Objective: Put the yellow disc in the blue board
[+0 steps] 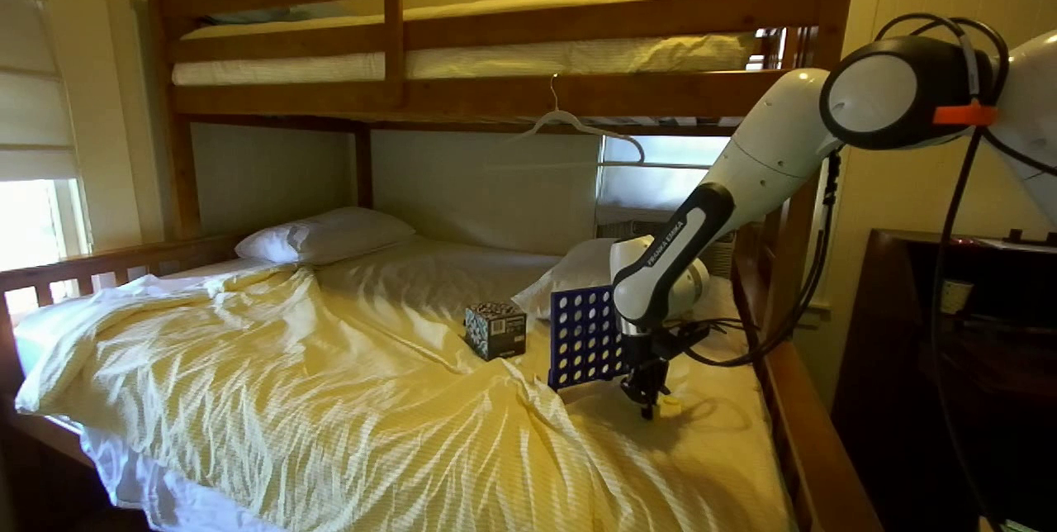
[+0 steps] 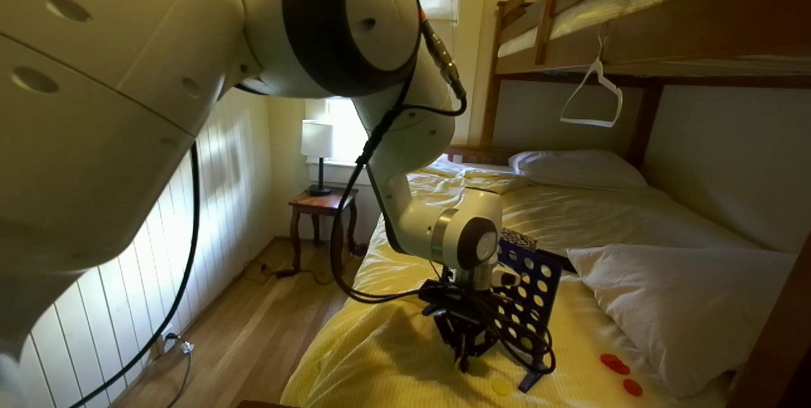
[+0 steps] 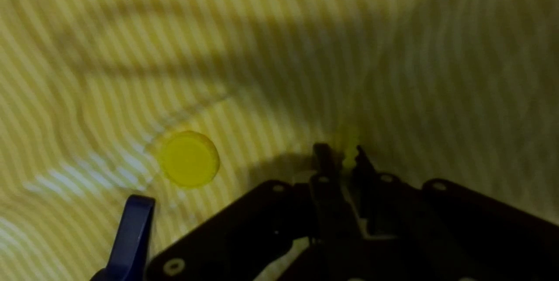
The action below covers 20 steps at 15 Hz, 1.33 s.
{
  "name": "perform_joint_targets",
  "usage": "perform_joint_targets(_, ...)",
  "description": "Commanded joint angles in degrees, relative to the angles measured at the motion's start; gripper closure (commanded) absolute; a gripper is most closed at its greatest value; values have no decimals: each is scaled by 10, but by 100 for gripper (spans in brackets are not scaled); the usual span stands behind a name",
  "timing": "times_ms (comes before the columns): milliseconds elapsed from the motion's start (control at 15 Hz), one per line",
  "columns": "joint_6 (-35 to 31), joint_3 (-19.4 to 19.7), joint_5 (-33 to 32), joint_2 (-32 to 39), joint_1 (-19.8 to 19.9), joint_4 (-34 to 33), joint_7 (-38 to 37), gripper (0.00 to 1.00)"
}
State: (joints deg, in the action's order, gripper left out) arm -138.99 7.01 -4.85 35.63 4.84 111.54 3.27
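The blue board, an upright dark blue panel with round holes, stands on the bed beside my gripper in both exterior views. It also shows tilted behind my arm; its foot shows in the wrist view. My gripper points down, low over the bed, in both exterior views. Its fingers are nearly together around a thin yellow strip, which looks like a yellow disc edge-on; it is dark and blurred. Another yellow disc lies flat on the bed near the board's foot, also in an exterior view.
A small dark patterned box sits beyond the board. Red discs lie near a pillow. A white hanger hangs from the upper bunk rail. A wooden bed rail runs along the robot's side.
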Motion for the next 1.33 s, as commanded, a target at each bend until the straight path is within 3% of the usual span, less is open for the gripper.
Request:
perform_joint_targets(0,7,7,-18,8,-7,-14,-19,53)
perform_joint_targets(533,4,4,-14,3,-6,-11,-18,1)
perform_joint_targets(600,4,4,-14,4,-5,-11,-18,9)
perform_joint_targets(667,5,4,-14,4,-5,-11,-18,35)
perform_joint_targets(800,4,5,-15,3,-6,-11,-18,35)
perform_joint_targets(867,4,5,-15,3,-6,-10,-18,43)
perform_joint_targets(933,4,5,-16,2,-7,-10,-19,19)
perform_joint_targets(1000,5,6,-18,2,-9,-10,-20,12)
perform_joint_targets(1267,5,6,-20,0,-14,-9,-22,0)
